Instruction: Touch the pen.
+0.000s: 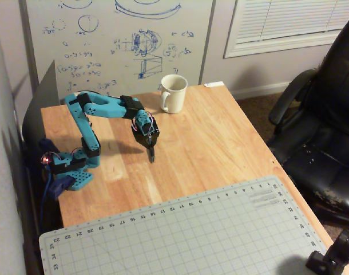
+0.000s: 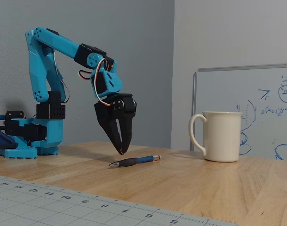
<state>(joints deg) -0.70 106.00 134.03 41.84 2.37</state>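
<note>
Hanging just above the pen (image 2: 134,161), with the tips of the claw (image 2: 121,151) pointing down at the table (image 2: 190,188). Judged to be the last part of the approach: contact not yet made, as a thin gap was visible between the tips and the dark barrel in the low fixed view. Lying flat on the wooden top, the pen, with its silvery point toward the left and near side of that view and its other end toward the white mug (image 2: 221,135), well apart from the mug itself. In the high fixed view, hardly visible, only a short dark mark under the claw (image 1: 152,158), so its exact line could not be told from there.

For the next move, probably only a small lowering, straight down or a little toward the right in the low view, onto the middle of the barrel. Called for care, since a round slim pen could roll away under a push from the side.

About the claw: fingers brought together, nearly closed to one point, holding nothing and touching nothing. No need to open for a simple touch. Cutting mat (image 1: 220,235) on the near side, not involved.
</note>
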